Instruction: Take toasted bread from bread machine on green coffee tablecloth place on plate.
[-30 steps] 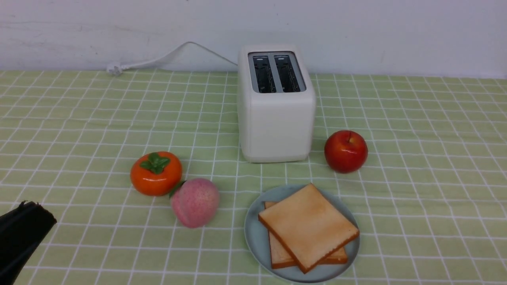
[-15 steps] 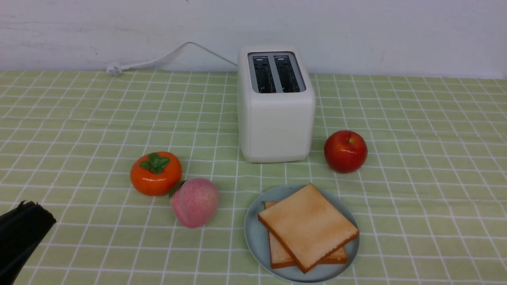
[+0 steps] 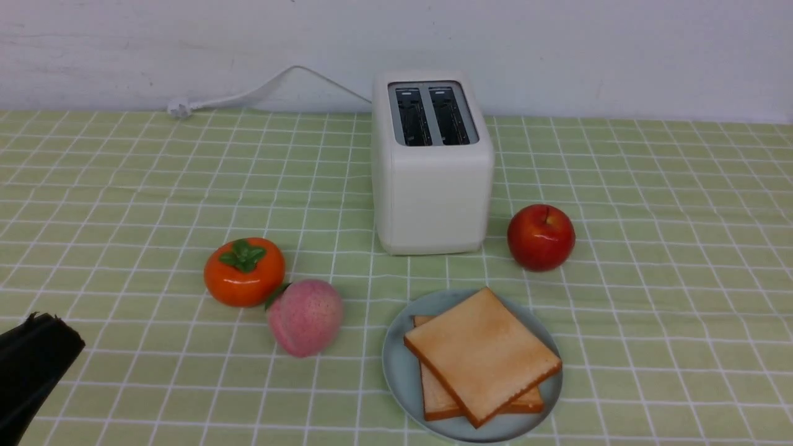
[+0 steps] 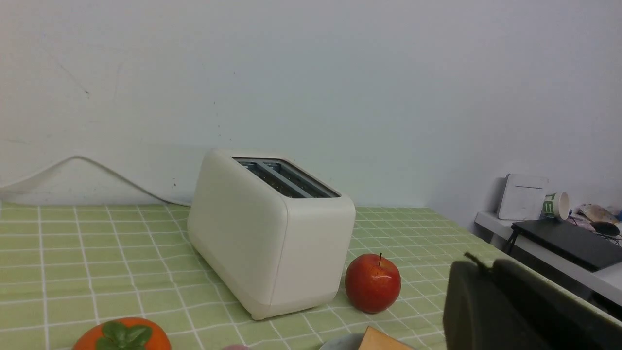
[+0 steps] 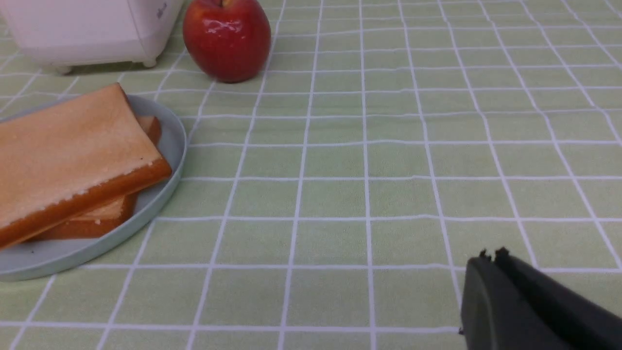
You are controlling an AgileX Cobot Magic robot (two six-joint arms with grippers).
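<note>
While the left claw sits closed and empty low at the left, a persimmon and peach lie beside it on the green coffee tablecloth. Right of them, the bread machine stands with empty slots; before it both slices of toasted bread lie stacked on the plate. At far right the right claw is closed, holding nothing.
</note>
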